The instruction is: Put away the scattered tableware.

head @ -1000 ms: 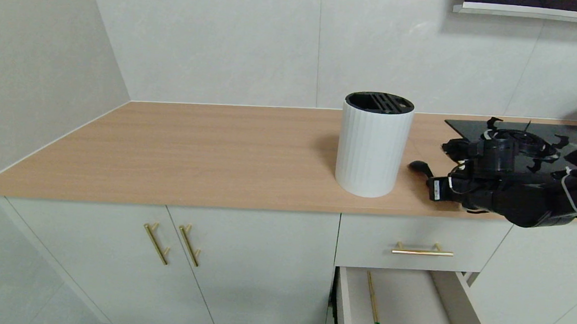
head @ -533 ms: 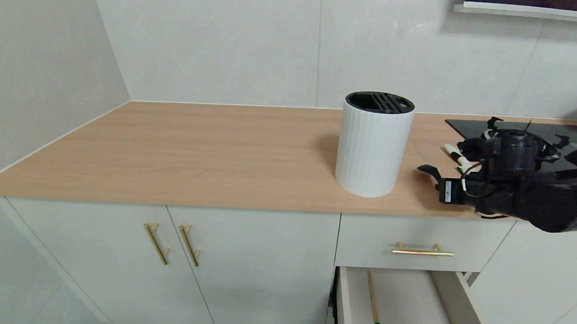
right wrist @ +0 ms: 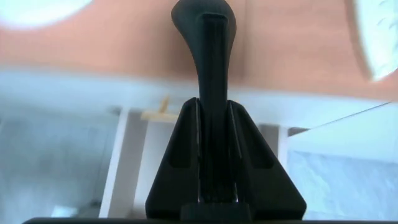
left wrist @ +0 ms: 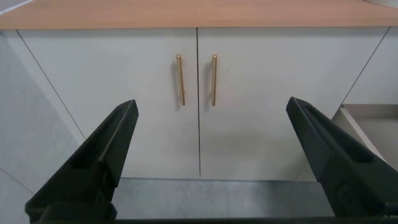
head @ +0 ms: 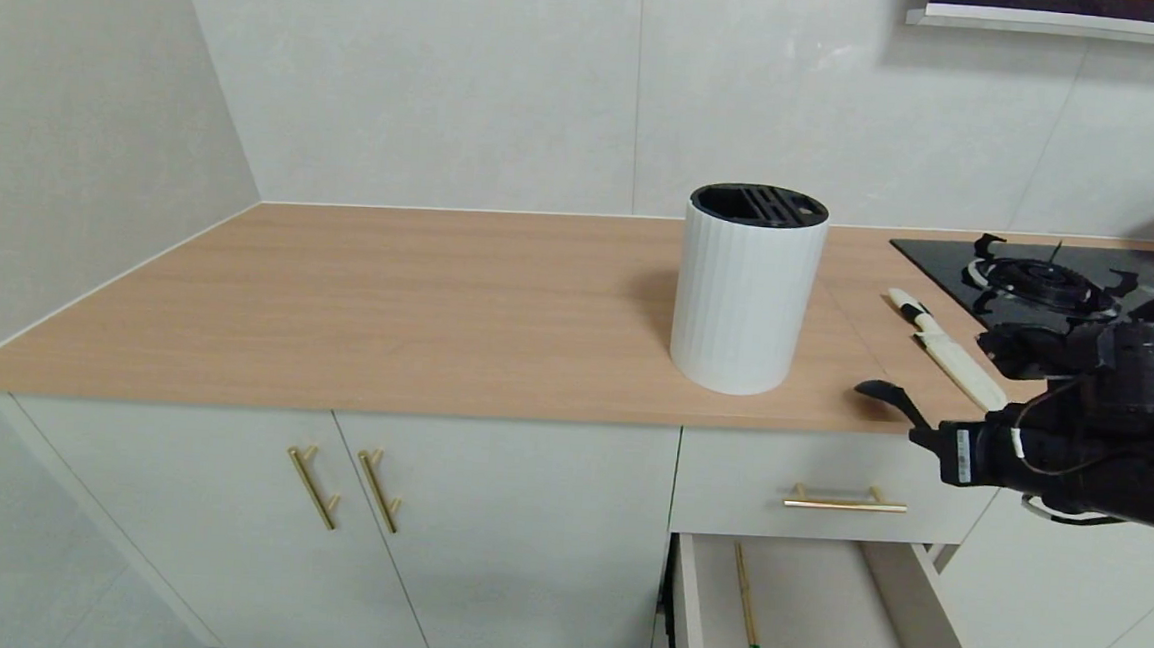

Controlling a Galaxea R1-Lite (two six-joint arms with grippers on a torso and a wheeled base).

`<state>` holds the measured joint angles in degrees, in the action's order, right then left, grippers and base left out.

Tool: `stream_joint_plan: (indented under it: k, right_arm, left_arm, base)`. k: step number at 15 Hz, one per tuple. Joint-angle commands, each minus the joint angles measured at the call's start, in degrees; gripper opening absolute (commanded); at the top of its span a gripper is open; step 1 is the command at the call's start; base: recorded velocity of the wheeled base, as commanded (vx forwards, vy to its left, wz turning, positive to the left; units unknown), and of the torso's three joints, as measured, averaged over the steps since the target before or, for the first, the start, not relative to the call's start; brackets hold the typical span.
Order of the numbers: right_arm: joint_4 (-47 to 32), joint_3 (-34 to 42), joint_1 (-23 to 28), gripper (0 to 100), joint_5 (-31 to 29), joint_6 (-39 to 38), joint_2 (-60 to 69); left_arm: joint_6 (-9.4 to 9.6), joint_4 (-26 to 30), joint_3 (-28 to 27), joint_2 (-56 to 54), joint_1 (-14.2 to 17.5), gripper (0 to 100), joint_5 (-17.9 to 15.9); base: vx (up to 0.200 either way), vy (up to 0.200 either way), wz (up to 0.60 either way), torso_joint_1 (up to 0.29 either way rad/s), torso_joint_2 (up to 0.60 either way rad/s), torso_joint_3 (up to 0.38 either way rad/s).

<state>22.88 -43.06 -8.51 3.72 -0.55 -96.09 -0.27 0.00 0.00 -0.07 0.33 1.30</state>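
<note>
Right gripper (head: 921,430) had drawn back off the tabletop (head: 438,306), fingers (right wrist: 177,162) clamped on a black utensil (head: 883,391), likely heading for the open drawer (head: 879,623).

A home kitchen: tiled wall (head: 452,76), wooden countertop (head: 388,302), gas hob (head: 1036,277), white cabinets (head: 485,519) with brass handles (head: 311,488).

On the counter (head: 388,302), a knife (head: 946,349) lies right of the holder (head: 747,294) (chopsticks (head: 746,605) in the drawer (head: 819,619) below).
</note>
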Motion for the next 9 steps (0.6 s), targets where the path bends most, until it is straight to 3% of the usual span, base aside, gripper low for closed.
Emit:
stream_joint_plan:
  k: [1,9]
  right_arm:
    - [0.1,4.0,-1.4,0,3.2,2.4,5.3]
    - [-0.2,12.8,-9.5,0,9.3,11.8,14.3]
  left_arm:
    - [0.0,0.0,0.0,0.1,0.0,100,0.0]
    - [-0.08,0.0,0.0,0.1,0.0,100,0.0]
  base:
    - [0.0,0.0,0.0,0.0,0.0,0.0]
    - [0.0,0.0,0.0,0.0,0.0,0.0]
